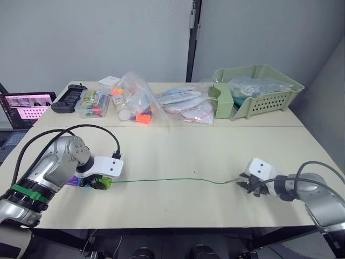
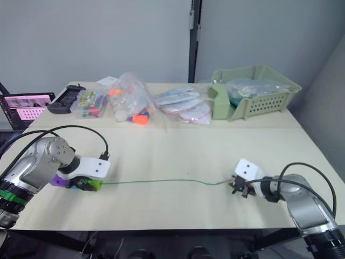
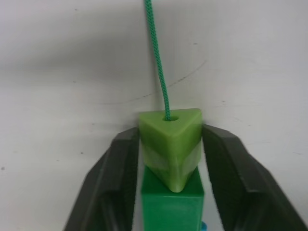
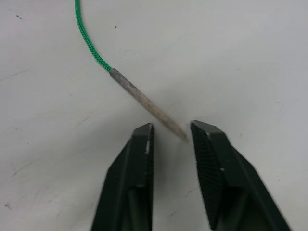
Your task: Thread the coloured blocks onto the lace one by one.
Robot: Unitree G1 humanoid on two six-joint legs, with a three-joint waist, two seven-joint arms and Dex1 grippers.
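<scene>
Green lace [image 1: 161,181] already thru blocks [image 3: 169,144] pinched in left gripper [image 3: 168,159]. Right gripper [image 4: 169,132] spread, lace tip [image 4: 147,103] just ahead btwn fingers; opening to let go of tip.

A lab or office test room: plain grey partition walls [image 1: 108,38] stand behind a pale beige bench [image 1: 215,156] bearing clear plastic bags of toys [image 1: 135,102] and a light green plastic basket tray [image 1: 264,89], with an open laptop [image 1: 27,108] beyond the bench's left edge.
</scene>
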